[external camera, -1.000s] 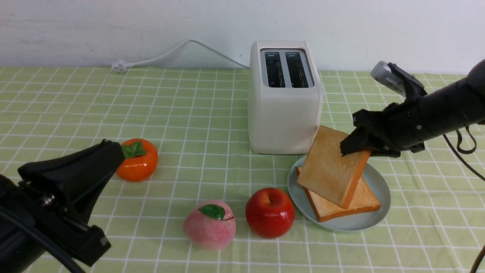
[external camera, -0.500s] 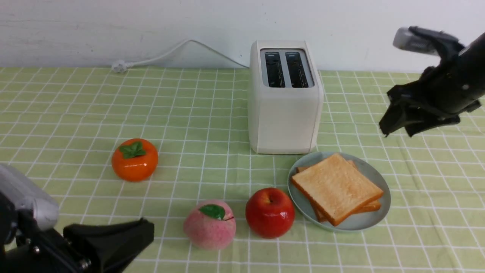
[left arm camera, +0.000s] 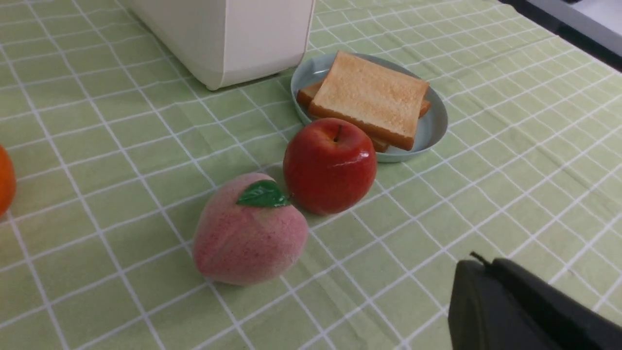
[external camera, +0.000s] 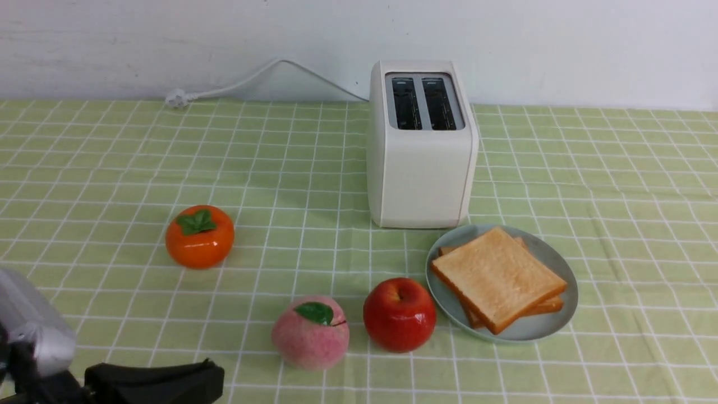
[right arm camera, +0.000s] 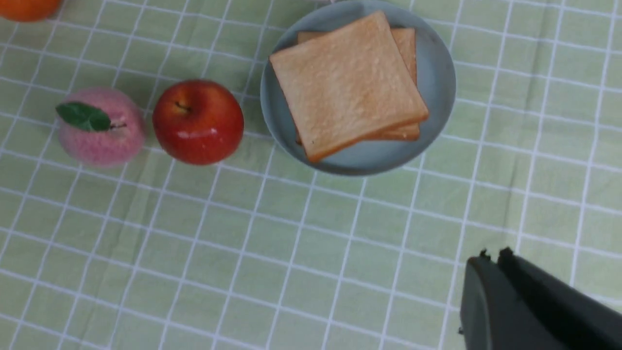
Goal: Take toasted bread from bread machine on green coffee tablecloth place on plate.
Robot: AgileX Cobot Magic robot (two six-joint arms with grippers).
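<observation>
Two slices of toasted bread (external camera: 496,275) lie stacked flat on the pale blue-green plate (external camera: 527,332), just in front of the white bread machine (external camera: 420,168), whose two slots look dark. All of it rests on the green coffee tablecloth (external camera: 280,157). My left gripper (external camera: 221,376) sits low at the near left corner, shut and holding nothing; its wrist view shows its tips (left arm camera: 478,260) pressed together, far from the bread (left arm camera: 369,95). My right gripper (right arm camera: 491,255) is out of the front view; it is shut and empty, hanging above the cloth beside the plate (right arm camera: 437,78).
A red apple (external camera: 399,314) sits just off the plate's left side, with a pink peach (external camera: 310,332) next to it. An orange persimmon (external camera: 199,235) stands farther left. The toaster's white cord and plug (external camera: 178,98) run along the back wall.
My right gripper let go of the upper slice, which dropped flat onto the lower one, then rose, left the front view and shut. My left arm pulled back to the near left corner.
</observation>
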